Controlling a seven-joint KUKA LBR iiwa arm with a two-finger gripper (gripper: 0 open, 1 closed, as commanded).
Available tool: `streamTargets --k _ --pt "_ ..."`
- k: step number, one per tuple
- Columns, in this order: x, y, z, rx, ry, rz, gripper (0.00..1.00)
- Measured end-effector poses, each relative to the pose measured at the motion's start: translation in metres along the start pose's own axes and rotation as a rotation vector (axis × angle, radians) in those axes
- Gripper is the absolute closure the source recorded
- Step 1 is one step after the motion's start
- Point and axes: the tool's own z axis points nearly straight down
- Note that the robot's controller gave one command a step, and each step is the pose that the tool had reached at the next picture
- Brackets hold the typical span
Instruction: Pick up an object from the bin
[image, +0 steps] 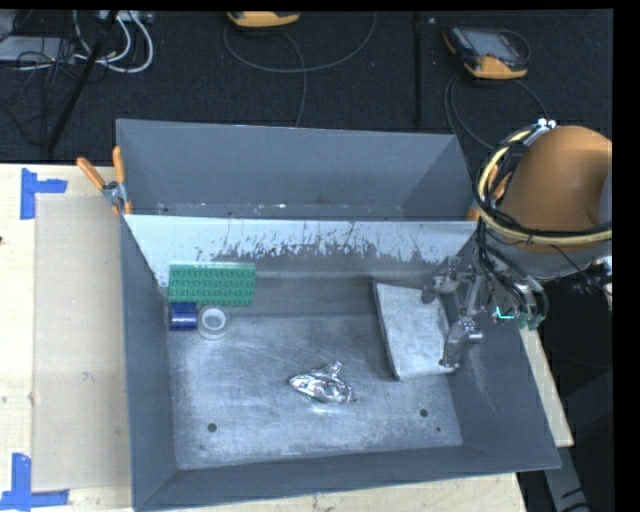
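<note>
My gripper (458, 335) hangs low at the bin's right side, over the right edge of a flat grey slab (410, 328) that lies tilted against the right wall. Its tip comes down close to the slab's near right corner. Whether it touches the slab I cannot tell. A crumpled piece of silver foil (322, 384) lies on the bin floor to the left of the slab, well apart from the gripper.
At the back left a green studded building plate (211, 284) leans on the sloped wall, with a small blue cylinder (182, 317) and a clear ring (212, 321) just in front of it. The arm's orange dome stands over the right rim.
</note>
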Motion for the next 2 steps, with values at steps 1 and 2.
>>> streamTargets --k 1,2 --pt "0.010 0.082 0.131 0.003 -0.010 -0.261 0.00" --pt "0.041 0.133 0.102 -0.002 -0.006 -0.028 0.00"
